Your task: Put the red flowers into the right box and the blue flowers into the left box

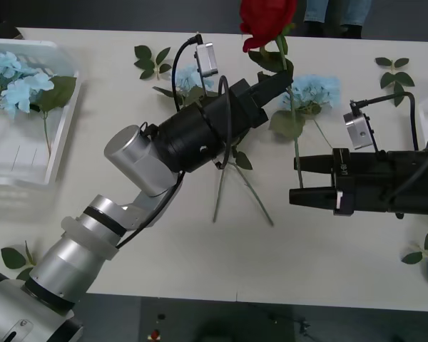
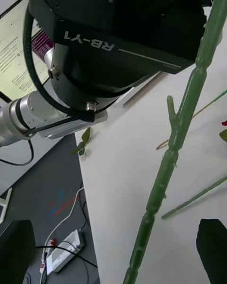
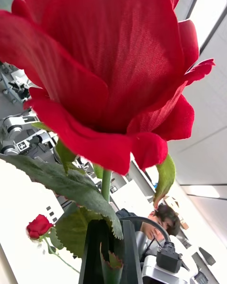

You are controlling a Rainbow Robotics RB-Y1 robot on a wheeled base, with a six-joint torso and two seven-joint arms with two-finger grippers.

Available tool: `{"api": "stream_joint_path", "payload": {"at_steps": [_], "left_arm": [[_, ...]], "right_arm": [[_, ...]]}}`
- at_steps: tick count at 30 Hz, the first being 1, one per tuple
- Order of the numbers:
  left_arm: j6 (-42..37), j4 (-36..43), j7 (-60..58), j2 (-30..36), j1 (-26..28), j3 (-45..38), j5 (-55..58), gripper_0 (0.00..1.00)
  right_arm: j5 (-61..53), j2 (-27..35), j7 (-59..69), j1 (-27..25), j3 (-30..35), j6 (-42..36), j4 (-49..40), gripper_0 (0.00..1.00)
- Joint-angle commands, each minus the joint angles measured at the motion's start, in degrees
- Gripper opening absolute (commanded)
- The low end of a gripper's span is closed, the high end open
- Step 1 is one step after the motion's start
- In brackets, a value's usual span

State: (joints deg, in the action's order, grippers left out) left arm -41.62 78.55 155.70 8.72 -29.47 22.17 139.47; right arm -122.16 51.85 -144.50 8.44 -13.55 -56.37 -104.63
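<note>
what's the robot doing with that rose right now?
The left claw is shut on a red rose just below the bloom, holding it upright above the table. The right claw sits open around the lower stem, apparently ready to take it. Two blue flowers already lie in the left box; other blue ones are on the table behind the arms.

A red rose (image 1: 268, 21) stands upright off the table (stem hanging), two blue flowers (image 1: 14, 80) lying in the left box (image 1: 63, 139).
</note>
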Motion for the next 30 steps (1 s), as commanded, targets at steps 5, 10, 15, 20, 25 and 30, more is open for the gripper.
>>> {"api": "stream_joint_path", "payload": {"at_steps": [5, 10, 15, 20, 25, 30], "left_arm": [[0.4, 1.9, -0.7, -0.7, -1.0, 0.0, 0.0, 0.0], [0.4, 2.0, -0.7, -0.5, -1.0, 0.0, -0.3, 0.0], [0.4, 2.0, -0.7, -0.3, -0.9, 0.0, -0.3, 0.0], [0.4, 1.9, -0.7, -0.2, -0.8, 0.0, -0.4, 0.0], [0.4, 2.0, -0.7, 0.0, -0.8, 0.0, -0.4, 0.0], [0.4, 1.9, -0.7, 0.2, -0.6, 0.0, -0.4, 0.0]], "right_arm": [[0.2, -2.5, -1.8, 4.0, -3.7, 6.2, -0.7, 1.0], [0.3, -3.7, -1.9, 5.9, -5.2, 6.9, 0.9, 1.0], [0.3, -4.2, -1.9, 7.0, -6.2, 8.2, 1.6, 1.0], [0.3, -4.3, -1.9, 7.3, -6.3, 8.6, 1.6, 0.29], [0.3, -4.3, -1.8, 7.5, -6.3, 8.7, 1.6, 0.0], [0.3, -4.3, -1.7, 7.5, -6.3, 8.7, 1.6, 0.0]]}}
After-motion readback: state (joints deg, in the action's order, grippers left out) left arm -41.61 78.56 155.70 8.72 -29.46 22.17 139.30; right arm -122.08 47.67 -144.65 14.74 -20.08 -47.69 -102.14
